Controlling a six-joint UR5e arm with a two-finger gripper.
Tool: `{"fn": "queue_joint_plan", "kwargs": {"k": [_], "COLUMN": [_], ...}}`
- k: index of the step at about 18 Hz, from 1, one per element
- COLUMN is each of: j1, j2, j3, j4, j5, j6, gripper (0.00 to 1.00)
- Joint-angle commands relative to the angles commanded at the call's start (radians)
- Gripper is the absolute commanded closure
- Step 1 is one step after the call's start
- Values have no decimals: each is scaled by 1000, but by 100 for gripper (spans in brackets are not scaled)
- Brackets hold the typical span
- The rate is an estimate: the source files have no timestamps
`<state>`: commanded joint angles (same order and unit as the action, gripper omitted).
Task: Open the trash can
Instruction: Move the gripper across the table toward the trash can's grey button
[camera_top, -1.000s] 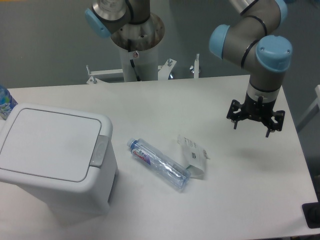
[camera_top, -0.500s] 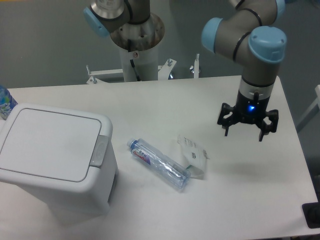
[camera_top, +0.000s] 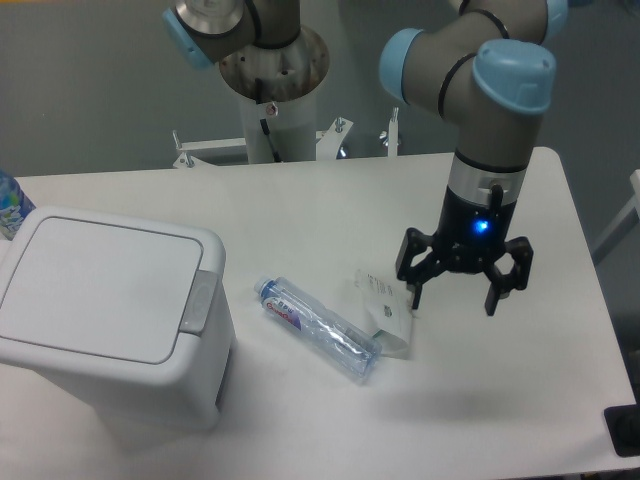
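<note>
The trash can (camera_top: 110, 320) is a big white bin at the table's front left, its flat lid down and its grey push-button latch (camera_top: 196, 305) on the right edge of the lid. My gripper (camera_top: 452, 303) hangs open over the table at centre right, fingers pointing down, with nothing between them. It is well to the right of the bin, just beside a crumpled white wrapper.
A clear plastic bottle (camera_top: 318, 328) lies on its side between the bin and my gripper. A crumpled white wrapper (camera_top: 386, 312) touches its right end. A blue-labelled bottle (camera_top: 8, 202) peeks in at the left edge. The arm's base (camera_top: 272, 90) stands behind the table.
My gripper has travelled left and toward the front of the table, from near the right edge to beside the wrapper. A blue light on the wrist has come on. The lid stays shut.
</note>
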<state>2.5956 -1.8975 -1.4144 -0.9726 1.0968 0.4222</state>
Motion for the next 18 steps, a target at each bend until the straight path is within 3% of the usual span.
{"fn": "queue_joint_plan", "kwargs": {"k": [11,15,18], "j1": [-103,-152,-186], "j2": [11,73,87], "j3": [18,-12,-35], "j4": [2,-3,-3], "j5": [-29,-41,-37], "j6": [-134,-157,-167], "gripper": [0,0,0]}}
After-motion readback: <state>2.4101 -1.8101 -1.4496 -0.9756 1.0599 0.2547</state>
